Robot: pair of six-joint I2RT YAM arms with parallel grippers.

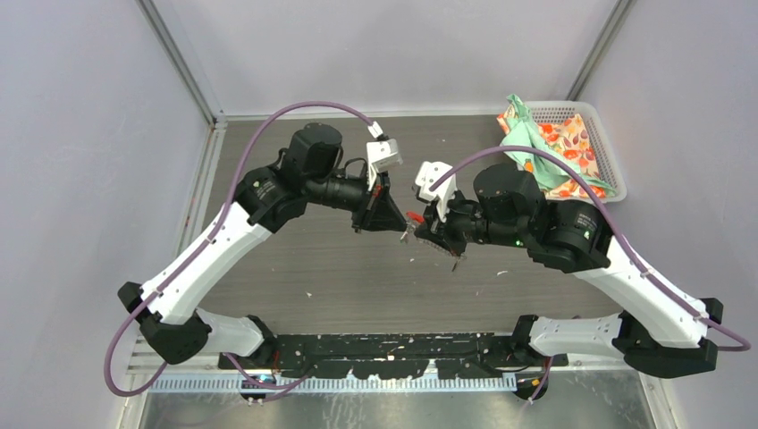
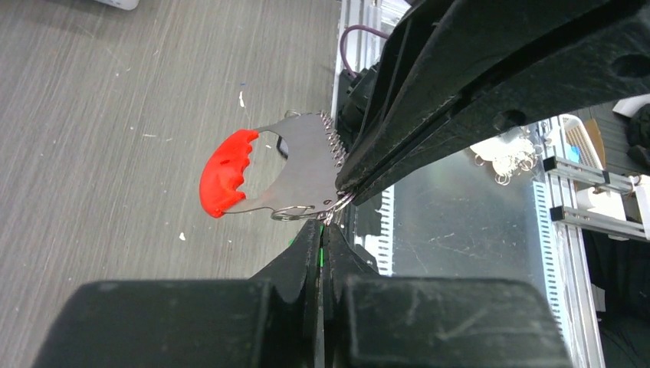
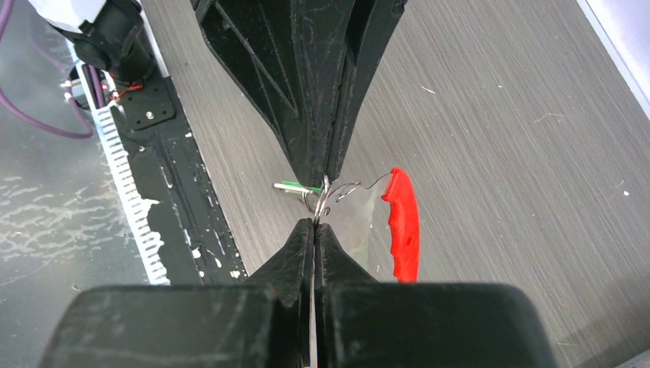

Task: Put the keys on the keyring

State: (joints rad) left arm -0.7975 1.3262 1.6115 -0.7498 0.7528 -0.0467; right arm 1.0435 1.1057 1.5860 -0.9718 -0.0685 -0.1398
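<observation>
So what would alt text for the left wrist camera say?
The left gripper, from below, and the right gripper, from upper right, both shut, meet at a metal keyring with a red tab above the grey table.

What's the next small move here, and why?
Probably nudge the left pincer, shut on the green-tagged key, a touch along the keyring wire. Both pincers meet tip to tip in mid-air, the right pincer clamps the keyring, and the key sits at the ring's edge, not clearly threaded.

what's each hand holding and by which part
Right hand pinches the keyring by its wire loop, opposite the red tab. Left hand seems to pinch the green-tagged key there; grip point hidden.
</observation>
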